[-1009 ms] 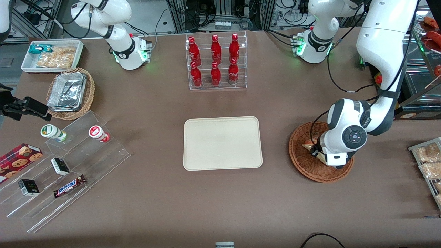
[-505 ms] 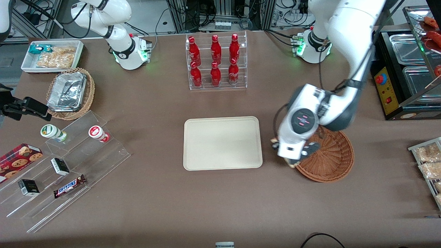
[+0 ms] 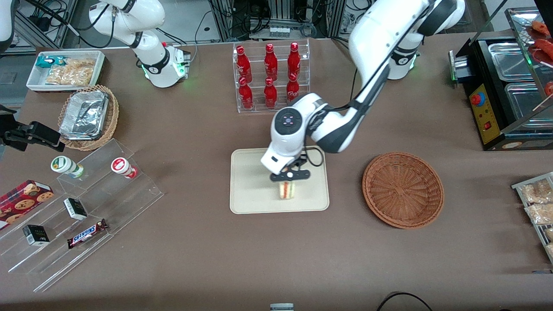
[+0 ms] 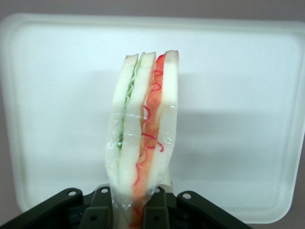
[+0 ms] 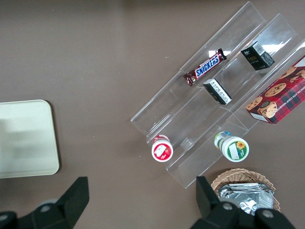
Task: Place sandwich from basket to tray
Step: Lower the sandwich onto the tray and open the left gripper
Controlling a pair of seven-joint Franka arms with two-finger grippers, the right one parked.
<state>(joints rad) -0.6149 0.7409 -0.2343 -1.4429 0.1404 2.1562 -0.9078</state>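
table [image 3: 194,259]: brown | tray [image 3: 250,203] mid | basket [image 3: 403,189] beside | pincer [image 3: 287,185] maybe above tray

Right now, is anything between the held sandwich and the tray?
Nothing visible. The tool grips the sandwich directly over a bare part of the tray; the basket sits apart.

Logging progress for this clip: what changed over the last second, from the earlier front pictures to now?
The gripper, shut on the sandwich, lifted it out of the basket and carried it sideways toward the parked arm's end; it now hangs over the tray. The basket is left empty. Basket and tray kept their places.
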